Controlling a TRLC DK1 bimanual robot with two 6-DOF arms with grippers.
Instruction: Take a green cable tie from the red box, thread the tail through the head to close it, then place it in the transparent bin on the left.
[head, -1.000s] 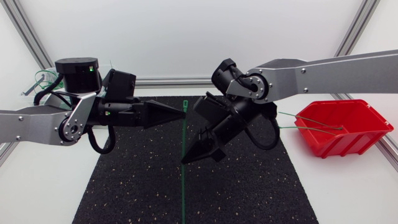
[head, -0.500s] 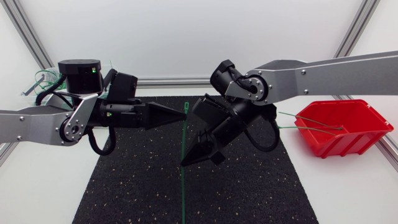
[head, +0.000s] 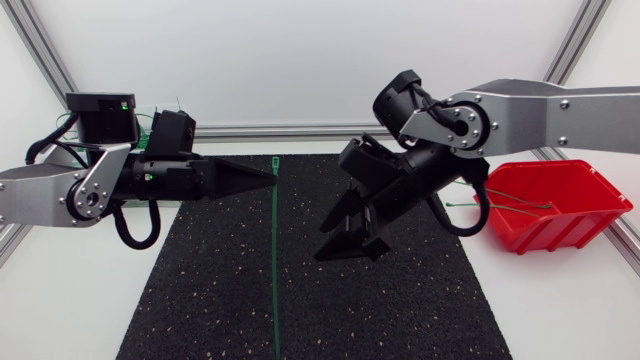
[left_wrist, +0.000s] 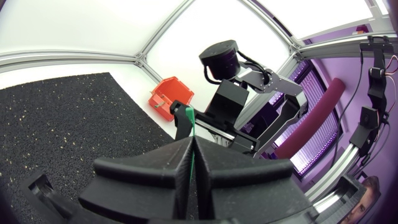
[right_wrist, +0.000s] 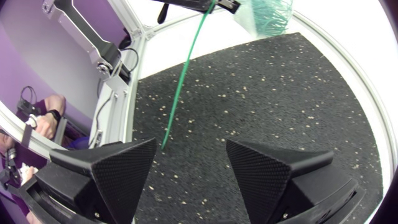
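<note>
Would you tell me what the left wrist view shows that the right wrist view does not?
Only the left wrist view: the red box, beyond the left gripper, which is shut on the tie. Only the right wrist view: the bin of ties, and the tie's free tail hanging ahead of the open right gripper. Both: the tie and the black mat.
</note>
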